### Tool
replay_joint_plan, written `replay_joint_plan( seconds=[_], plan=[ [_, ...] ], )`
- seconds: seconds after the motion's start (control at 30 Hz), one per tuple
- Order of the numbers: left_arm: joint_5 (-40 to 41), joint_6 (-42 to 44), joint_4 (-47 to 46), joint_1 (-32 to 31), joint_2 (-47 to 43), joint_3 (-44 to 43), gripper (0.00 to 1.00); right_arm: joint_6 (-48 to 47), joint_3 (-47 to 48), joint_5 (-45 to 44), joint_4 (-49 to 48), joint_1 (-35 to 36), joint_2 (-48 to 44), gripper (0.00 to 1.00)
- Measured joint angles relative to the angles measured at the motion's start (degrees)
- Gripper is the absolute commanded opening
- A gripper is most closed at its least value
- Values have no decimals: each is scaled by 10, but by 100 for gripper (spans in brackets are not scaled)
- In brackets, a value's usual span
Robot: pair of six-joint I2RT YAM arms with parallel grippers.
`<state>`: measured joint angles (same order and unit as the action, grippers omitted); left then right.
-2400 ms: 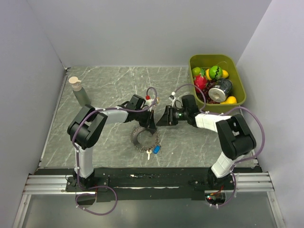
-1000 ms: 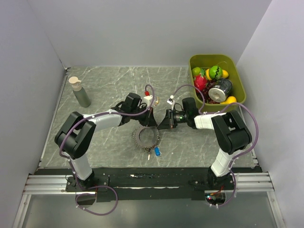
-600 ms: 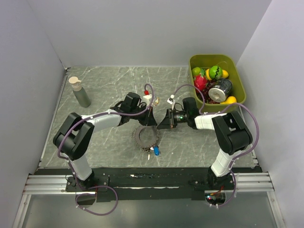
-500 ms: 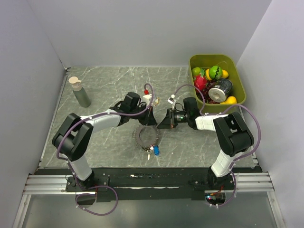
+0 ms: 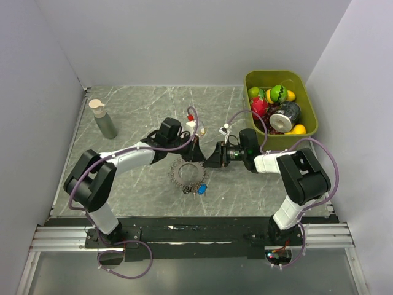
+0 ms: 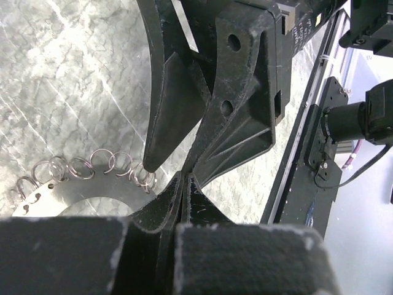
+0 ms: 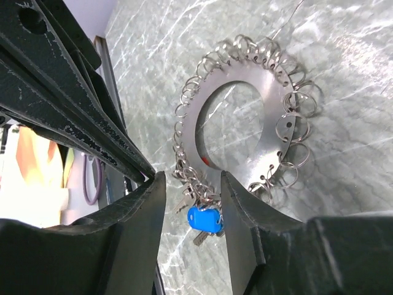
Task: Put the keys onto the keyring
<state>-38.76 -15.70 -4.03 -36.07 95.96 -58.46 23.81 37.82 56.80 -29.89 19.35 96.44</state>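
Left jaws together at keyring (image 7: 273,117) edge, right jaws apart near blue key (image 7: 204,219), bin (image 5: 274,74), bottle (image 5: 104,123) aside

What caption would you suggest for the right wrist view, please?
Open right gripper over the keyring, a flat disc fringed with small rings, a blue-headed key at its edge.

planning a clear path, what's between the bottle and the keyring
In the top view, the left arm's white forearm crosses the stretch between the bottle and the keyring; elsewhere only tabletop shows.
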Motion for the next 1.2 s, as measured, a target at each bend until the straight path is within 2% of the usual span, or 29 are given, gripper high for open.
replay_joint_plan(
  seconds=[0.17,0.2,0.23,0.33,0.53,0.63,0.87,1.07,1.2],
  plan=[
    [6,0,-1,0,0,0,4,-2,0,-17,9,0,-7,48],
    [8,0,-1,0,0,0,9,-3,0,-24,14,0,-9,48],
    [11,-2,-1,0,0,1,24,-5,0,-34,19,0,-12,48],
    [19,-17,-7,0,0,9,49,-3,0,-67,29,-4,-14,48],
    [54,-37,-9,0,26,13,69,9,3,-106,61,-23,-13,49],
    [87,-37,1,0,41,13,72,11,14,-118,79,-25,-7,50],
    [128,-51,16,3,60,3,69,10,29,-134,115,-25,7,49],
    [130,-94,0,13,78,3,56,10,31,-139,127,-25,10,49],
    [129,-117,-14,16,90,3,39,10,31,-139,129,-25,10,49]
  ],
)
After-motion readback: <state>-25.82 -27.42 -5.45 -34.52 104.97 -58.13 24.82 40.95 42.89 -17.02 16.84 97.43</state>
